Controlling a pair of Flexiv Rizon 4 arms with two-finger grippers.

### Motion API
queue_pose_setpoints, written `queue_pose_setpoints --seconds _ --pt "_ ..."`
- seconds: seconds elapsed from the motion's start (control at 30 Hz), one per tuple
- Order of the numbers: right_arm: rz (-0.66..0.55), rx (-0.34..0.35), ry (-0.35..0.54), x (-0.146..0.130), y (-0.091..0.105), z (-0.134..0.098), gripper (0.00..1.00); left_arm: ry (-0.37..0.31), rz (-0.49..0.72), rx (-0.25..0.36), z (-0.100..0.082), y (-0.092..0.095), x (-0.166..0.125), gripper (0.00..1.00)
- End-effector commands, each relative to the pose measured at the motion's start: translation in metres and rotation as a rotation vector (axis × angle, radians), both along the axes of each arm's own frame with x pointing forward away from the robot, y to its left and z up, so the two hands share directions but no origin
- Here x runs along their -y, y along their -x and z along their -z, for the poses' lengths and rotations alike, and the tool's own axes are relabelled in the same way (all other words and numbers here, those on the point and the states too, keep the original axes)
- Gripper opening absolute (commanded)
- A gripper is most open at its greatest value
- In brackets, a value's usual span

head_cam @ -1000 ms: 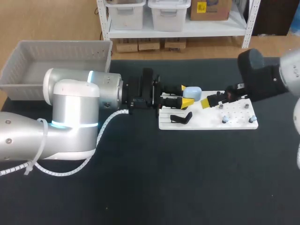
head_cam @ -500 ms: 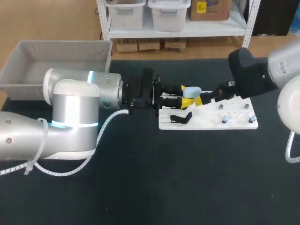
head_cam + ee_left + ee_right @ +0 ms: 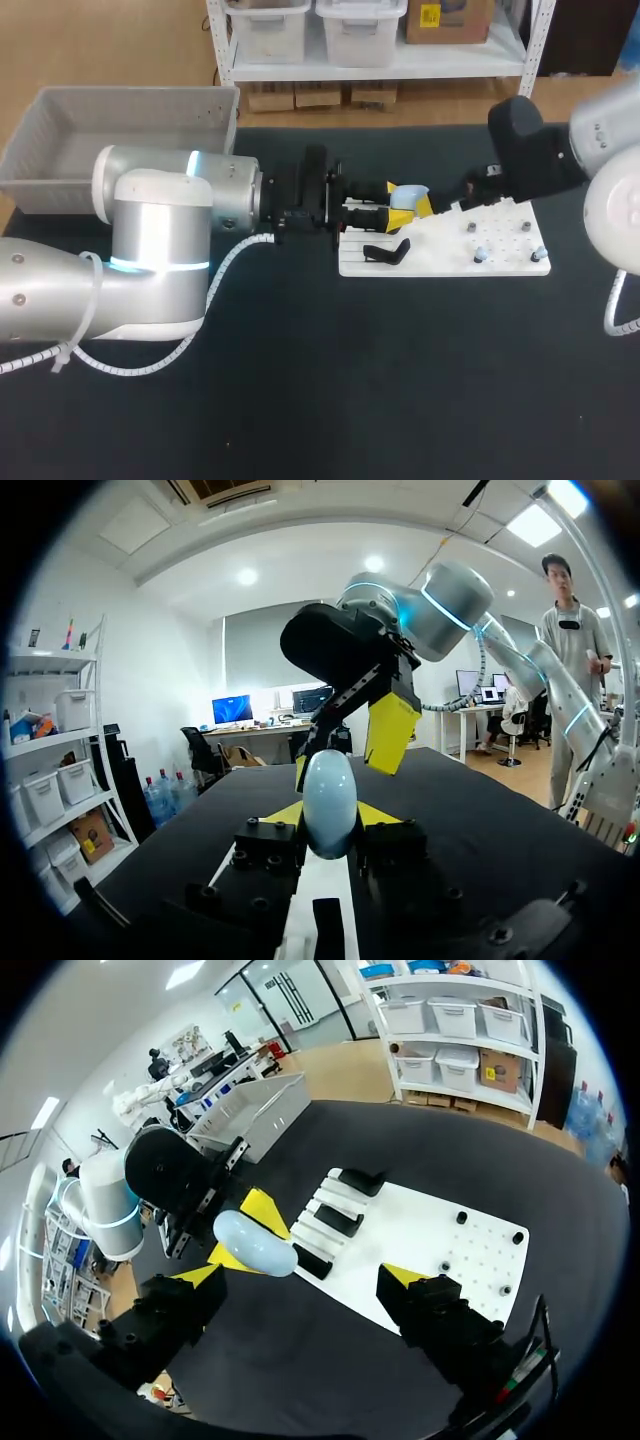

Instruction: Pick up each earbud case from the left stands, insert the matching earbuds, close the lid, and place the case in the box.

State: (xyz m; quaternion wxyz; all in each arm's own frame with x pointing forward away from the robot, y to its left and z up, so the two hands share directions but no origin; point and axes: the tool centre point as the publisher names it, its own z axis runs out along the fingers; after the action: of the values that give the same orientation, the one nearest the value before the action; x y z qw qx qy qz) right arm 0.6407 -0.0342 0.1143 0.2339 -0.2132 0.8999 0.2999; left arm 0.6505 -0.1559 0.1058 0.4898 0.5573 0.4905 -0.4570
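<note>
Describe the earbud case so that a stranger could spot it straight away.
On the black table lies a white board with black stands at its left end. Just above that end, the left gripper pinches the earbud case between its yellow tips: a smooth, pale blue egg shape among dark, angular parts.

Right hand [image 3: 300, 1277] close beside the gripped case [image 3: 253, 1243]

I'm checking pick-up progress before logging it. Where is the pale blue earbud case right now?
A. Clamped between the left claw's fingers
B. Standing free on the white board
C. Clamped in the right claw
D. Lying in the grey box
A: in the left wrist view the pale blue earbud case sits pinched from both sides by the left claw.
</note>
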Motion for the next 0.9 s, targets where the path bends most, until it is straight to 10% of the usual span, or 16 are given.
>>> queue_pose_setpoints --seconds 0.03,0.9 --pt "0.007 0.008 0.0 0.001 -0.002 -0.003 1.0 0.005 -0.004 0.004 0.001 0.001 0.0 0.0" --pt "-0.028 -0.017 0.015 -0.01 0.009 0.005 1.0 0.005 -0.004 0.004 0.001 0.001 0.0 0.0"
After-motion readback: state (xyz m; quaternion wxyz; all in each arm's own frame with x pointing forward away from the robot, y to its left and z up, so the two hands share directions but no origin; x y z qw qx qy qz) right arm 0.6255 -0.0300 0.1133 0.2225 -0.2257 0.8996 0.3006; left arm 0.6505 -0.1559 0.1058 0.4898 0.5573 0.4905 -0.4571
